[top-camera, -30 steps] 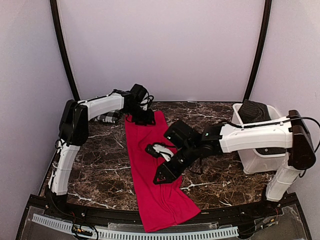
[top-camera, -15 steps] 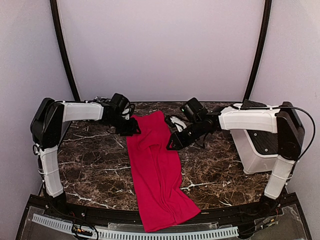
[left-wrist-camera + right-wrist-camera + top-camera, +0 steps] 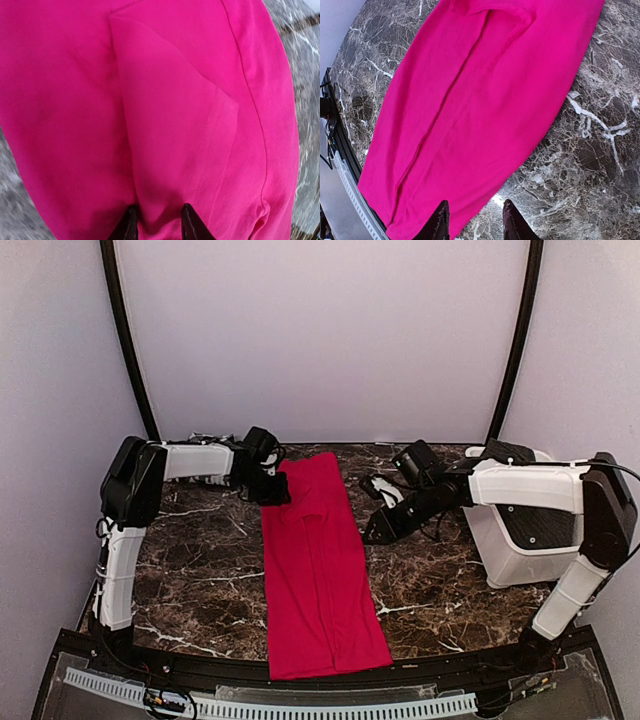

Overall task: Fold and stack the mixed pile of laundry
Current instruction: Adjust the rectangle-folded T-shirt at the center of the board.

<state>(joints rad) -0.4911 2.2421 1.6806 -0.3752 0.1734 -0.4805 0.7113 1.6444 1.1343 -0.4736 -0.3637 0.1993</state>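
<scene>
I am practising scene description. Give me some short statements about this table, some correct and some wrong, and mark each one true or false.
1. The red garment lies spread out in a long strip on the table. True.
2. The right gripper is holding the red garment. False: its fingers are apart and nothing is between them.
3. A white bin stands on the right side of the table. True.
4. The left gripper is at the near end of the garment. False: it is at the far end, at the left corner.
5. The table top is plain white. False: it is dark marble with pale veins.
</scene>
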